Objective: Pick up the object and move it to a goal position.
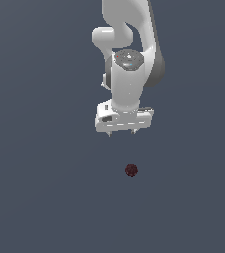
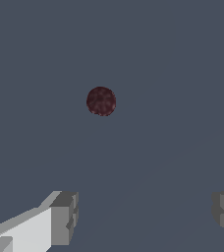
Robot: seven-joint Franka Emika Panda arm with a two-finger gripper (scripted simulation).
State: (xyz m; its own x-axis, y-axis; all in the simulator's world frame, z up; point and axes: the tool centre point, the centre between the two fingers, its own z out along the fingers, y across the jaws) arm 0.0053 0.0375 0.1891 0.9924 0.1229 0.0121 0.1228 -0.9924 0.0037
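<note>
You've got one plain slate-grey worktop [image 1: 40,197] filling the exterior view edge to edge, flat and even in tone from twelve o'clock round to six. On the wrist view, the same grey worktop [image 2: 173,74] fills your picture, with a faint paler line slanting across it toward three o'clock.

Ground [image 1: 35,197]: one plain slate-blue surface filling both views edge to edge, showing no texture. Light: falling evenly, soft. A faint straight line [image 2: 182,147] is crossing the surface diagonally in the wrist view; what it is cannot be told.
</note>
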